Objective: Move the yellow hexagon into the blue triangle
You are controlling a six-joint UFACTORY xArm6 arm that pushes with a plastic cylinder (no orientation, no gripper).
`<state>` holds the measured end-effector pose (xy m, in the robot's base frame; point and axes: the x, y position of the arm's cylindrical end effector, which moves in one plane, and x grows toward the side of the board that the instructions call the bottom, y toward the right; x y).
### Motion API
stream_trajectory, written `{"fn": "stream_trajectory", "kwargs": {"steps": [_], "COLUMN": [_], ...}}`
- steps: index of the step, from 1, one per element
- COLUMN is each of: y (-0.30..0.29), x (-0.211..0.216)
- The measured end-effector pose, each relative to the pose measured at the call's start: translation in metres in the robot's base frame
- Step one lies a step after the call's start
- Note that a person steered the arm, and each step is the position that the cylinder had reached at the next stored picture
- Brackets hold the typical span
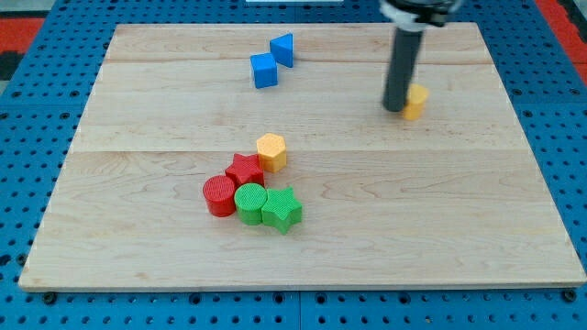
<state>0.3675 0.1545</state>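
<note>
My tip (396,108) touches a yellow block (415,101), well right of the blue triangle (282,49); the yellow hexagon (271,151) sits below it. One end effector shows.

blue blocks: two are sitting near the view's top, a triangle (283,49) and a cube (264,71)
yellow blocks: two are showing, a hexagon (271,151) and another (416,101)
red blocks: two, a star (245,170) and a cylinder (219,195)
green blocks: two, a cylinder (249,203) and a star (282,209)

place: robotics lab bench | evidence: wooden board (303,229) on blue perforated mounting surface (37,37), dark rod (401,69)
</note>
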Motion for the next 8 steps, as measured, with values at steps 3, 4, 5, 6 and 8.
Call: {"fn": "stream_trajectory", "kwargs": {"steps": [3,4,5,6,8], "y": [-0.101,-0.154,-0.206,-0.218,-0.237], "x": [0.152,0.117,0.105,0.066,0.008]}}
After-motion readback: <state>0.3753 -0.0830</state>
